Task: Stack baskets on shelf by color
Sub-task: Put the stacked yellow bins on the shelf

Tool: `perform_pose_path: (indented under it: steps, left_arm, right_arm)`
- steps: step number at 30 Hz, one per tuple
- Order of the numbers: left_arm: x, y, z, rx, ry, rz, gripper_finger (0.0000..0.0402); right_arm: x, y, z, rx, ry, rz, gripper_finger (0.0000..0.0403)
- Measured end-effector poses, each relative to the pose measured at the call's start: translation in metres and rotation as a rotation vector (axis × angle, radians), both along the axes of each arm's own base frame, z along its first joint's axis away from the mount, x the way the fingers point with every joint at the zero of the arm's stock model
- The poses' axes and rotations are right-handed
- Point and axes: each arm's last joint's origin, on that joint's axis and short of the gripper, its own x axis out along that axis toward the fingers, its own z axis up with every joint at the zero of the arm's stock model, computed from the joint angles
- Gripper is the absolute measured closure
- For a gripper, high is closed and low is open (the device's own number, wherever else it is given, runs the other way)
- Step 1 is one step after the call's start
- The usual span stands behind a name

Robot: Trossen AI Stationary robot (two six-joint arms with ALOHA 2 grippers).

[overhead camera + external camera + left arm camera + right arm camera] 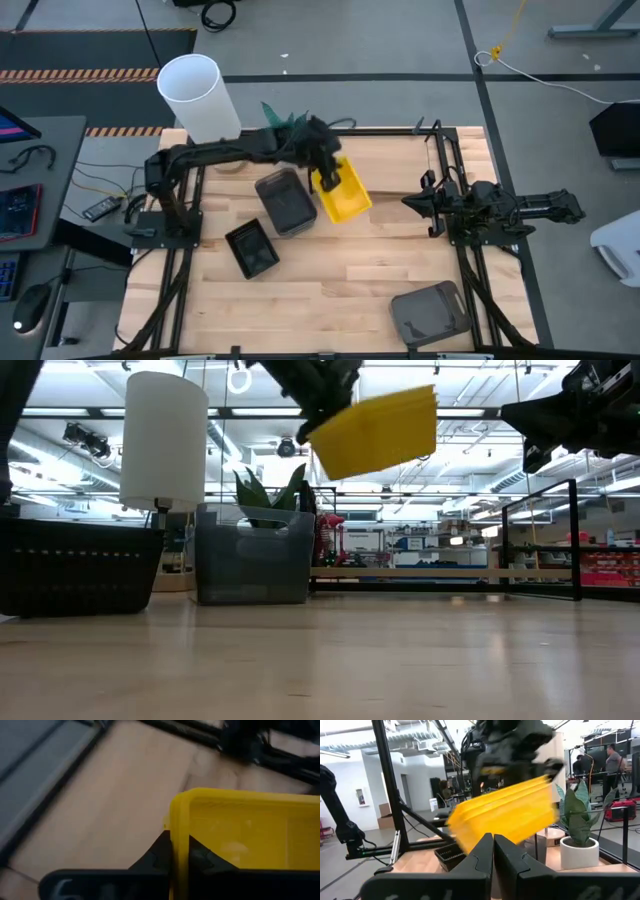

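Wood tabletop (340, 275) fills the high view; at upper centre the left gripper (325, 178) pinches a yellow basket's (345, 195) rim. Low view: basket (375, 430) hangs tilted, upper centre. Right wrist view: right gripper (493, 840) pressed together, idle. Best level it before lowering onto the shelf (395, 170).

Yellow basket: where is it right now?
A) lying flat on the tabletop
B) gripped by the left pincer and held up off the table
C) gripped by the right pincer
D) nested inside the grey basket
B: the left pincer clamps the rim of the yellow basket, which hangs tilted well above the tabletop.
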Motion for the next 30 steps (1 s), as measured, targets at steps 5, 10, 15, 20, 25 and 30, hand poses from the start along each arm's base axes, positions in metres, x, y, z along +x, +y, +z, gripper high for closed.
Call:
perform_pose_path:
  steps: [5,10,15,20,25,30]
  left_arm:
    - [0.025,0.026,0.010,0.088,-0.009,-0.023,0.0383]
    - [0.049,0.055,-0.001,0.144,0.058,-0.036,0.0383]
    - [0.058,0.083,-0.024,0.216,0.151,-0.024,0.0383]
    - [0.060,0.099,-0.035,0.316,0.194,-0.029,0.0374]
    - [0.061,0.105,-0.048,0.386,0.268,-0.121,0.0378]
    - [0.060,0.107,-0.057,0.383,0.310,-0.185,0.0381]
  right_arm:
    - [0.000,0.000,0.001,0.001,-0.012,-0.002,0.0384]
    - [0.000,0.000,0.002,0.001,-0.016,0.000,0.0384]
    - [0.000,0.000,0.002,0.001,-0.019,-0.001,0.0384]
    - [0.000,0.000,0.002,0.001,-0.019,-0.003,0.0384]
    - [-0.001,0.000,0.003,0.001,-0.027,-0.003,0.0384]
    - [-0.001,0.000,0.003,0.001,-0.030,-0.004,0.0384]
